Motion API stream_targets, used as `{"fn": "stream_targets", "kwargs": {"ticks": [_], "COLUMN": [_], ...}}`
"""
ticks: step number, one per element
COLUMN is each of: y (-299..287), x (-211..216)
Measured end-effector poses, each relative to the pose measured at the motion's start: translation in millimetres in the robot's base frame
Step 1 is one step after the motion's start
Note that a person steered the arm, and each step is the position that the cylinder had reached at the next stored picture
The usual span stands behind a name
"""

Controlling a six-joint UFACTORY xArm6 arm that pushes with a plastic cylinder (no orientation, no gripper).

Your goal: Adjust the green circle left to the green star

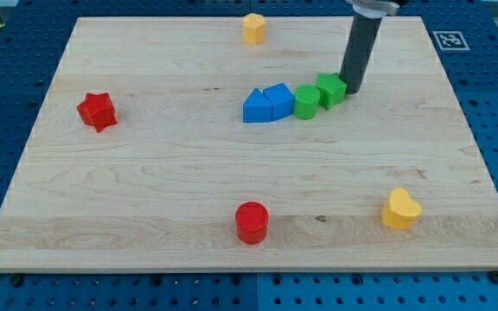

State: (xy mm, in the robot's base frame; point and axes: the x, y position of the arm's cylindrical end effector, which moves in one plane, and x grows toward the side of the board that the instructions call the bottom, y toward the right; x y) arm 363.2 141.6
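My tip (351, 90) rests on the counter (145, 199) just right of the green star (331, 89), touching or nearly touching it. There is no hand to open or close, only the dark rod. The green circle (307, 101) sits just left of the star, touching it. Further left in the same row lie two blue blocks (267, 104). Well apart lie a red star (97, 111), a red cylinder (252, 222), a yellow heart (401, 209) and a far yellow block (253, 28).

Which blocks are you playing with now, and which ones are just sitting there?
In the job: green circle, green star, my tip beside the star's right.
Just sitting: blue triangle, blue block, red star, red circle, yellow heart, yellow block.
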Motion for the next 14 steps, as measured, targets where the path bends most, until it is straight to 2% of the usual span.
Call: {"fn": "stream_targets", "kwargs": {"ticks": [5,7,8,10,14], "y": [42.0,58.0,49.7,-27.3,-53.8], "x": [5.8,25.5,45.2,67.5,62.8]}}
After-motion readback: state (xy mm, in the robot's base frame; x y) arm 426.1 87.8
